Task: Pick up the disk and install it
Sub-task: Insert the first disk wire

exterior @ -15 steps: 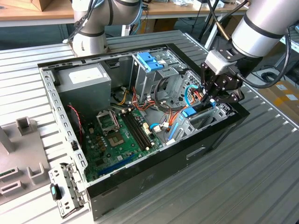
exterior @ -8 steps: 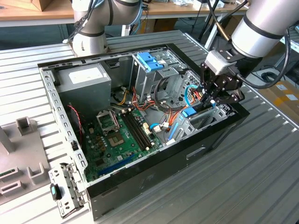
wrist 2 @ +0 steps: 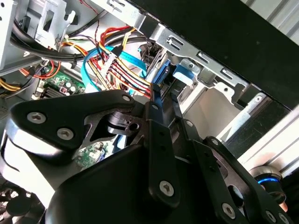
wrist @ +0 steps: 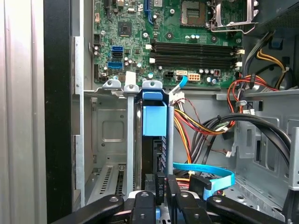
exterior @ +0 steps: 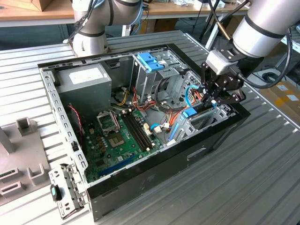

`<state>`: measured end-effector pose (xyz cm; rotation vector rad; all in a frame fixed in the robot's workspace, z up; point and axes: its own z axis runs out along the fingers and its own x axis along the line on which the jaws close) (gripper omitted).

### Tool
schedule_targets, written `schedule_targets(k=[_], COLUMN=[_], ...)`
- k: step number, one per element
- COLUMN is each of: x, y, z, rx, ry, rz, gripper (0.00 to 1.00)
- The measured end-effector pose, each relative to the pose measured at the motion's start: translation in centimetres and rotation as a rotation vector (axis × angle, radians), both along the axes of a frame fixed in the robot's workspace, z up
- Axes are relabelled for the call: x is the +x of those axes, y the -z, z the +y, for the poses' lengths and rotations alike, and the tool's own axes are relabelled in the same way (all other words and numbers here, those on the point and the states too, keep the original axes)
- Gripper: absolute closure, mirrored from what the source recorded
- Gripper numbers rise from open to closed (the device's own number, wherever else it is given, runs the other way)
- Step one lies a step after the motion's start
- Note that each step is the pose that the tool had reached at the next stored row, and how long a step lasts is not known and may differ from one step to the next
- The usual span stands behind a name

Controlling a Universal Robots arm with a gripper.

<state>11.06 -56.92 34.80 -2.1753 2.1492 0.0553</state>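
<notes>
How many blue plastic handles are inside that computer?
2: one atop the drive cage beside the power supply, one on the disk standing in the bay under the gripper. Cables may hide others.

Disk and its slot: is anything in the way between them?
Nothing visible. In the first wrist view the disk stands on edge inside the metal bay, with the hand part open over its near end. The blue flat cable and the coloured wires lie beside the bay, not in the disk's path.

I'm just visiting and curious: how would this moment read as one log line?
gripper: inside case, at drive bay | disk: upright in bay slot, blue rail up | fingers: part open above disk's end
</notes>
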Motion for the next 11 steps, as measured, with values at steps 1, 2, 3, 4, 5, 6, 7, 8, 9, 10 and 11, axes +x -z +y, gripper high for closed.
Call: schedule_targets(k=[1, 2, 3, 4, 5, 6, 7, 8, 9, 10, 11], x=[0.0, 0.0, 0.0, 0.0, 0.06, 0.23, 0.5, 0.75, 0.99, 1.14, 1.29], y=[-0.45, -0.7, -0.81, -0.8, -0.82, -0.82, -0.81, -0.81, -0.81, -0.81, -0.81], z=[0.0, 0.0, 0.01, 0.04, 0.04, 0.05, 0.05, 0.06, 0.07, 0.07, 0.07], rx=[0.0, 0.0001, -0.0001, 0.0004, 0.0003, 0.0003, 0.0004, 0.0002, 0.0002, 0.0002, 0.0002], ry=[0.0, 0.0, 0.0, 0.0, 0.0, 0.0, 0.0, 0.0, 0.0, 0.0, 0.0], rz=[0.0, 0.0, 0.0, 0.0, 0.0006, 0.0023, 0.0048, 0.0071, 0.0091, 0.0103, 0.0114], gripper=[0.76, 0.76, 0.76, 0.76, 0.78, 0.84, 0.9, 0.9, 0.9, 0.9, 0.9])
